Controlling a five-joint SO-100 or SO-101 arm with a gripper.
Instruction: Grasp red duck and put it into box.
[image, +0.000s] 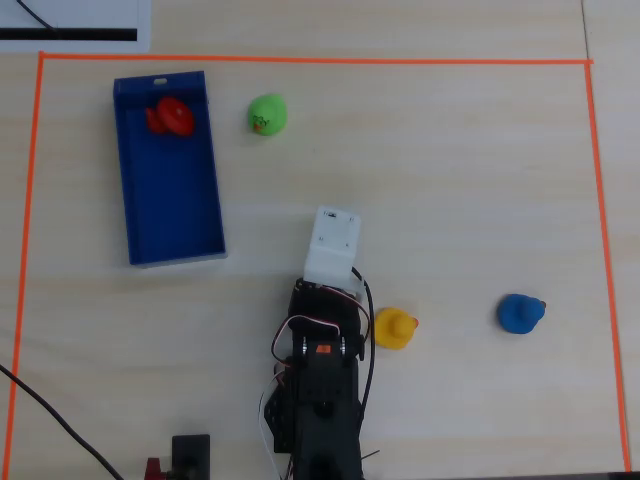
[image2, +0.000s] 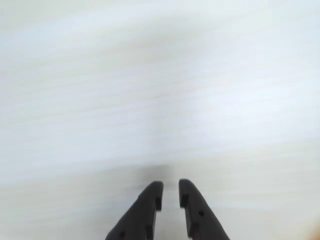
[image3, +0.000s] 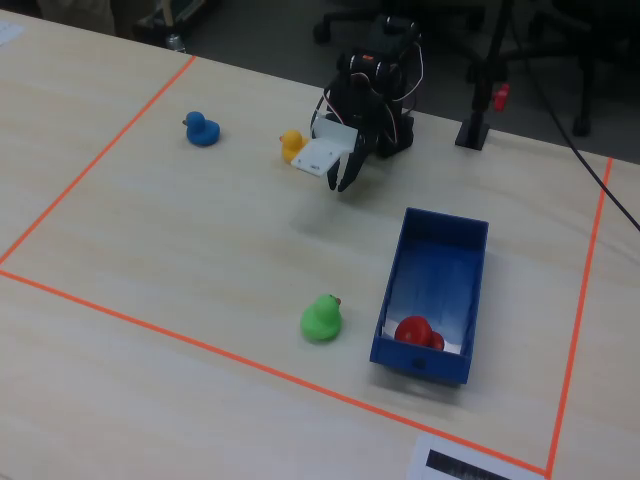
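Note:
The red duck (image: 170, 116) lies inside the blue box (image: 170, 215) at its far end in the overhead view. The fixed view also shows the duck (image3: 418, 332) in the box (image3: 440, 260). My gripper (image3: 343, 183) hangs above bare table near the arm's base, well apart from the box. In the wrist view the gripper (image2: 170, 187) shows two black fingers with only a thin gap and nothing between them, over blurred pale table. In the overhead view the white wrist housing (image: 333, 245) hides the fingers.
A green duck (image: 267, 114) sits just right of the box. A yellow duck (image: 394, 327) sits beside the arm's base and a blue duck (image: 520, 313) further right. Orange tape (image: 300, 60) frames the work area.

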